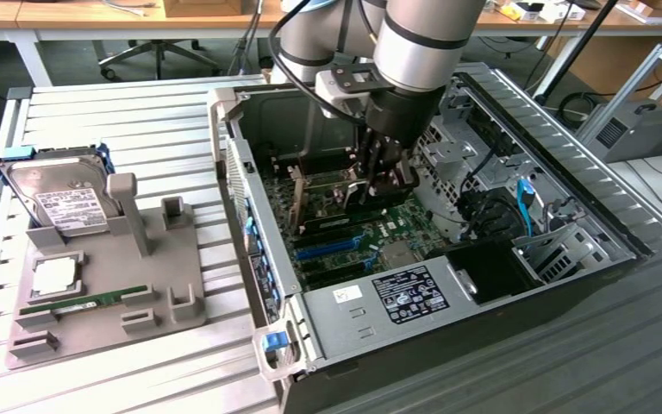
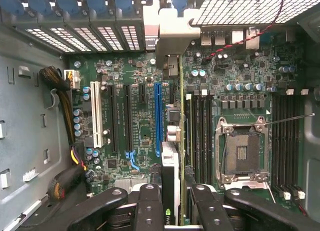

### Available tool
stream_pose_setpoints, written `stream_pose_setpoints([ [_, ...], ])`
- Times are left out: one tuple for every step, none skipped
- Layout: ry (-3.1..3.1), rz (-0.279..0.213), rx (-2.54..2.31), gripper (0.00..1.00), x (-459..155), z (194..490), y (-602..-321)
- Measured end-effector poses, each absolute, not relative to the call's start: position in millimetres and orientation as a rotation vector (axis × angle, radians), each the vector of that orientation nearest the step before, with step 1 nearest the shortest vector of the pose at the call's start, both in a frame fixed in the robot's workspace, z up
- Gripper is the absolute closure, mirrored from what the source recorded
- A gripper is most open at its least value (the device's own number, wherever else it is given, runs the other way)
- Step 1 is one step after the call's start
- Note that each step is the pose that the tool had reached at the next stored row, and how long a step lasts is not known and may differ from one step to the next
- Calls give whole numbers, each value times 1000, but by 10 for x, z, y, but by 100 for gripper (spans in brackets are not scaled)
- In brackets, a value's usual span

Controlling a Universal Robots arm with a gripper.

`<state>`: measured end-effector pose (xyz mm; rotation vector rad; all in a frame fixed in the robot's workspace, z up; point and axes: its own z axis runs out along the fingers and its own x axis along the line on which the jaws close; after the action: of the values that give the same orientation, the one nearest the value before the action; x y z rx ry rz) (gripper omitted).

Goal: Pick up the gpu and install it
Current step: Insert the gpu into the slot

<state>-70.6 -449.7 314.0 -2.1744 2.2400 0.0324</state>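
Observation:
My gripper reaches down into the open computer case, over the motherboard. In the wrist view the gpu shows edge-on as a thin dark card between my gripper fingers, which are shut on it. Its pale silver end bracket points at the row of rear slot openings. The card runs parallel to the long blue slot, just beside it. I cannot tell whether its lower edge touches a slot. In the exterior view the gpu hangs below the fingers, close to the board.
A CPU socket and memory slots lie beside the card. Cable bundles run along one case wall. Outside the case, a grey fixture at the exterior view's left holds a hard drive, a chip and a green memory stick.

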Motion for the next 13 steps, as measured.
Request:
stream_pose_setpoints([
  [2240,32,-2174,73,-709,3140,-4497],
  [2240,32,-2174,73,-709,3141,-4497],
  [2240,32,-2174,73,-709,3140,-4497],
  [2240,32,-2174,73,-709,3140,-4497],
  [2240,32,-2174,73,-712,3140,-4496],
  [2240,32,-2174,73,-715,3140,-4497],
  [2240,32,-2174,73,-720,3140,-4497],
  [2240,32,-2174,73,-725,3140,-4497],
  [2240,32,-2174,73,-730,3140,-4496],
  [2240,32,-2174,73,-731,3139,-4497],
  [2240,32,-2174,73,-732,3138,-4500],
  [2240,32,-2174,73,-732,3138,-4507],
  [2240,32,-2174,73,-732,3138,-4517],
])
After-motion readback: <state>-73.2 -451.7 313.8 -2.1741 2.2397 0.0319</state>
